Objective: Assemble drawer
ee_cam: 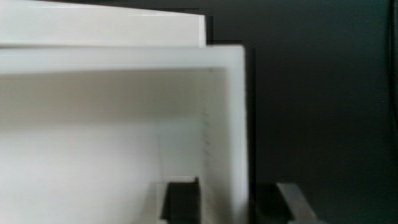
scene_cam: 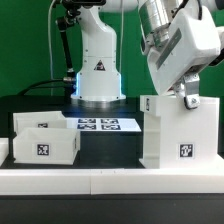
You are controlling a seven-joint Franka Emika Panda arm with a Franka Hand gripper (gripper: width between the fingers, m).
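A tall white drawer housing (scene_cam: pixel 178 128) with a marker tag stands at the exterior view's right. My gripper (scene_cam: pixel 190 98) is at its top edge. In the wrist view the gripper (ee_cam: pixel 235 205) straddles a thin white wall (ee_cam: pixel 226 120) of the housing. One dark finger (ee_cam: pixel 180 203) is inside the wall and the other is outside it. A small gap shows on the outer side, but the jaws are nearly closed around the wall. A low white drawer box (scene_cam: pixel 45 140) with tags sits at the exterior view's left, apart from the housing.
The marker board (scene_cam: pixel 100 125) lies flat between the two parts, in front of the robot base (scene_cam: pixel 98 70). A white ledge (scene_cam: pixel 110 182) runs along the table's front edge. The tabletop is black.
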